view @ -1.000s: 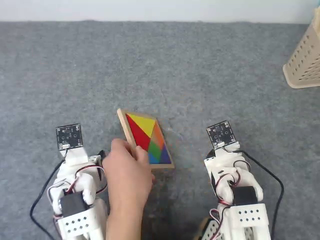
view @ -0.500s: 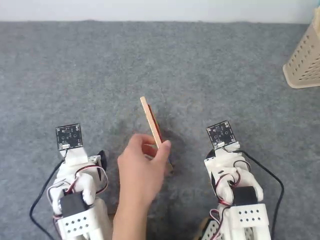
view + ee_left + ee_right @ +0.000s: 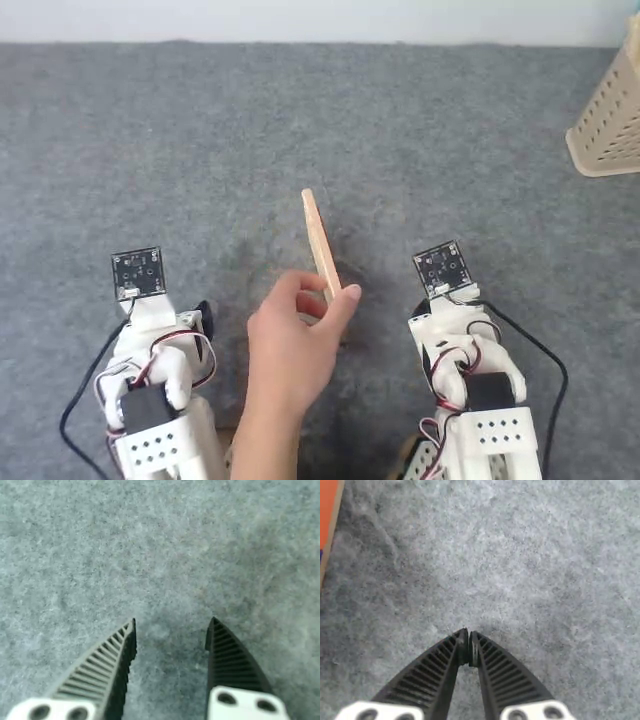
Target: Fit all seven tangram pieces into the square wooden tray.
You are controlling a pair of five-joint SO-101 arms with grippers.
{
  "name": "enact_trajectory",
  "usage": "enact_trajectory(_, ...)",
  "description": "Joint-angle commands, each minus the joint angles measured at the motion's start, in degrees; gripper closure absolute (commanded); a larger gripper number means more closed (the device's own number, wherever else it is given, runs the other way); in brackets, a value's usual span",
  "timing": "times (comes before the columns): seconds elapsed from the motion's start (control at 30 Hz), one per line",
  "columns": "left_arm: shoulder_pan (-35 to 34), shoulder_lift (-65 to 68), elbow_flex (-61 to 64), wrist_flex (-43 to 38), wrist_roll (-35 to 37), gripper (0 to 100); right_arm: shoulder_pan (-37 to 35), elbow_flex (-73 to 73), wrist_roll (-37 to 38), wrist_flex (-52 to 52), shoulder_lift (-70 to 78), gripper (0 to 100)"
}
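Surface: grey, carpet-like surface point(image 3: 200, 130) running back to a pale wall along its far edge.
Tray: the square wooden tray point(image 3: 320, 245) is tipped up on its edge. From above it reads as a thin wooden strip, midway between the two arms and nearer the near edge than the far one.
Hand: a person's hand point(image 3: 290, 345) comes in from the near edge and pinches the tray's near end between thumb and fingers.
Pieces: an orange tangram piece point(image 3: 326, 505) sits inside the tray's wooden rim in the right wrist view.
Left gripper: the left gripper point(image 3: 173, 621) hangs over bare surface, jaws spread wide, holding nothing.
Right gripper: the right gripper point(image 3: 469, 632) has its jaw tips pressed together on nothing, apart from the tray.
Basket: a cream perforated basket point(image 3: 612, 110) stands at the right edge, toward the far corner.
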Motion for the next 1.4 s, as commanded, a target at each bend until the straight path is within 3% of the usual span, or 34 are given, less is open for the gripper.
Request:
enact_trajectory(0.0, 0.3, -1.0, -0.7, 0.4, -0.4, 78, -0.5, 1.0, 0.5, 0.8, -1.5, 99.1)
enact_trajectory(1.37, 0.2, -1.0, -0.7, 0.4, -0.4, 78, -2.3, 1.0, 0.5, 0.8, -1.5, 99.1)
